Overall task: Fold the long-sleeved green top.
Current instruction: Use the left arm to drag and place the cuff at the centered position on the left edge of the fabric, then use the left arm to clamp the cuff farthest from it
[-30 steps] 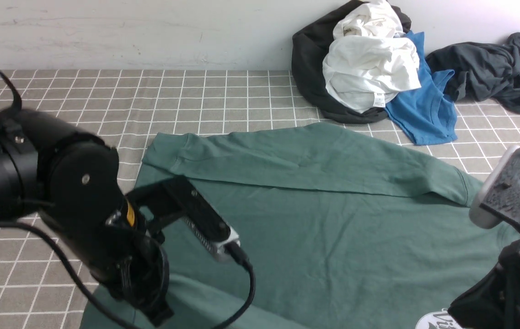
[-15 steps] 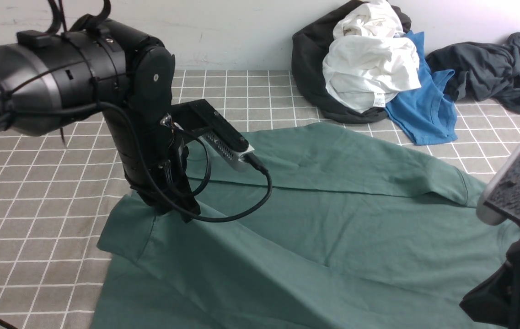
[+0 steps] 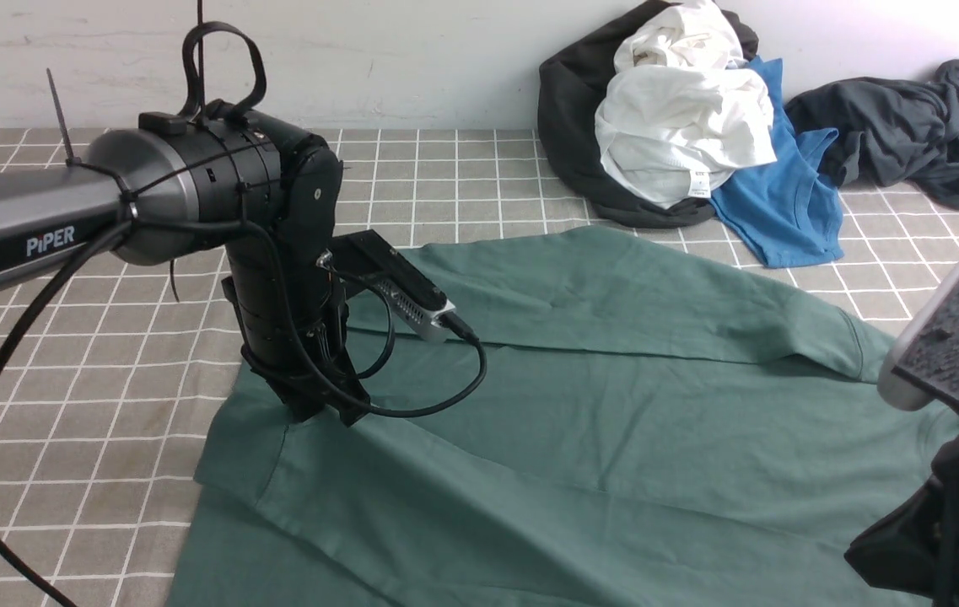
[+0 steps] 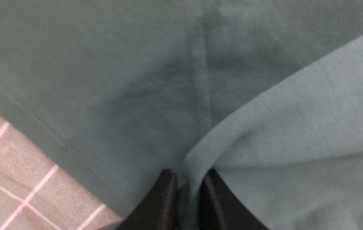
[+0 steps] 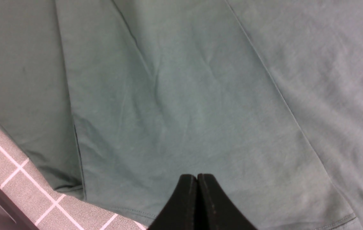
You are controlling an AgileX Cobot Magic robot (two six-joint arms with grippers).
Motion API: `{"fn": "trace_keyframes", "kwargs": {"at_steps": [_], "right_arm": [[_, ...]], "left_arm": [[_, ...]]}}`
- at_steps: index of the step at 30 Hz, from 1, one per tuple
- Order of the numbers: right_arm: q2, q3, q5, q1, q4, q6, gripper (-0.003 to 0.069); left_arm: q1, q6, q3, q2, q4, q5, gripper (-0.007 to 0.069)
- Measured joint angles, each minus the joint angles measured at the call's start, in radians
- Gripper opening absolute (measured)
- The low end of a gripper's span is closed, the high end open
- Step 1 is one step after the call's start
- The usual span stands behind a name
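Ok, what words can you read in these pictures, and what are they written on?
"PiPER": white letters on the grey metal link of the left robot arm.
On the small white tag of the crumpled white cloth garment: some print, too small to read.
On the dark green long-sleeved cotton top: no writing shows.

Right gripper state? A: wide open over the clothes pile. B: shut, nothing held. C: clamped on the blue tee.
B: in the right wrist view the right gripper is closed tight and empty, above the green long-sleeved top.
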State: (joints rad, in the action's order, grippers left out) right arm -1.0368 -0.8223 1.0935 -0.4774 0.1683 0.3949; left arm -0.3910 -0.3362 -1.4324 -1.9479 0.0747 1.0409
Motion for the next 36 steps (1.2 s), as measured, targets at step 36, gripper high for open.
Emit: {"fn": "trace_keyframes", "kwargs": {"at_steps": [36], "right_arm": [[-0.092, -0.055, -0.086, 0.002, -0.135, -0.018, -0.0015]], "left_arm": [[0.229, 0.161, -0.598, -0.443, -0.254, -0.027, 0.0407]]}}
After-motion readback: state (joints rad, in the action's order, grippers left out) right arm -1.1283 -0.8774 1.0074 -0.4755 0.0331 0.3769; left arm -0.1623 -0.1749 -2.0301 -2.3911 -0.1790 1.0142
